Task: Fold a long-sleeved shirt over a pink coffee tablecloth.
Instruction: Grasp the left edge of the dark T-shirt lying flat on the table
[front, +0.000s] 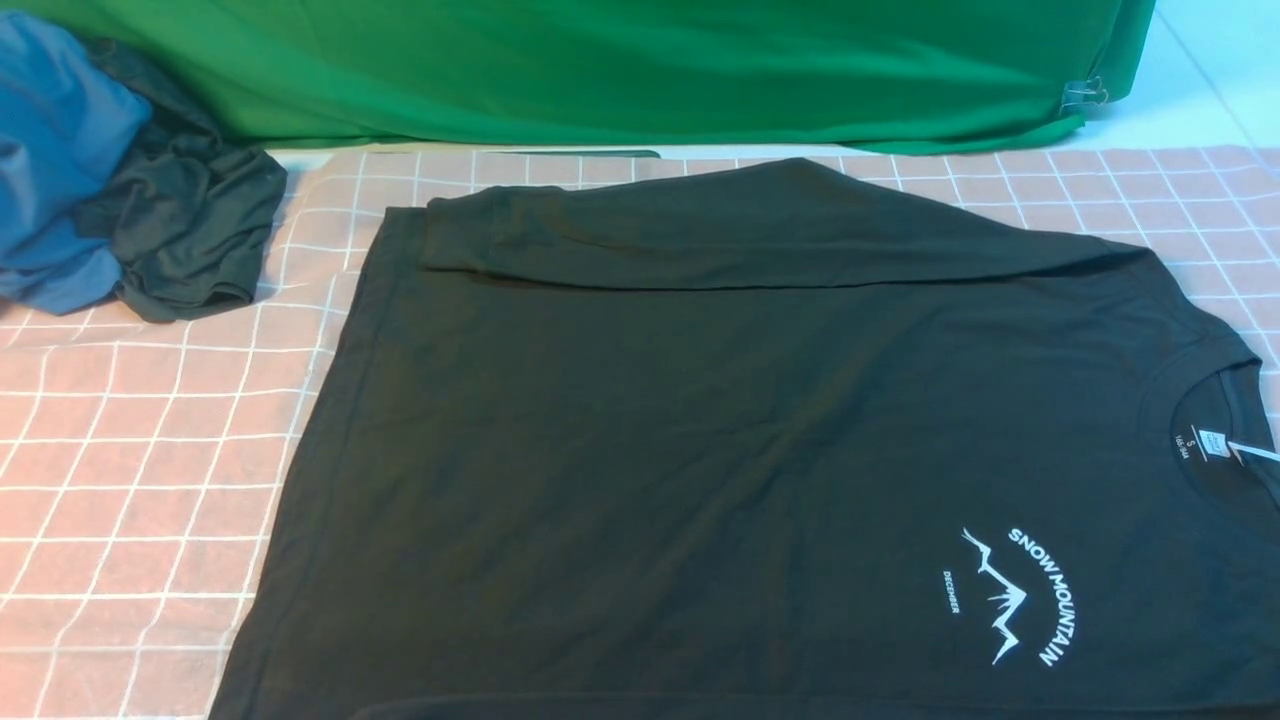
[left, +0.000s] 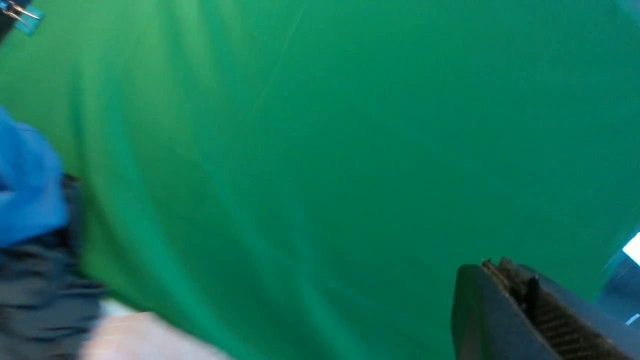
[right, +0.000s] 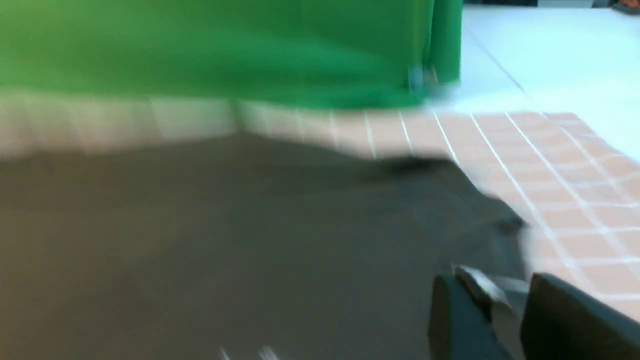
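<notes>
Front view gave us the layout from the left. A blue garment (front: 55, 150) and a dark grey-green garment (front: 190, 230) were heaped at the far left, resting partly on the pink coffee tablecloth (front: 130, 480) and clear of the work. The long-sleeved shirt (front: 700, 450) lay flat on that cloth, print side up. Its long axis ran across us, with the hem (front: 300, 480) toward the left and the collar (front: 1210, 400) and neck label (front: 1213, 443) at the right. One sleeve (front: 750, 230) was folded in along the far side of the body, just short of the green cloth (front: 600, 70). The near side ran out of the picture, so we could not see the other sleeve. Neither arm showed in this view.

Left wrist view showed the left pincer (left: 505, 280) closed with nothing in it. It faced the green cloth, and the shirt was out of its sight.

Right wrist view, blurred, showed the right pincer (right: 495, 300) well above the shirt near one edge, with pink squares just beyond. Its jaws stood part-way apart with something pale between them, and we could not tell whether it had a grip.

We judged the right arm much the nearer to the shirt, probably at its collar end. From there the garment's length stretched away toward the robot's left.
</notes>
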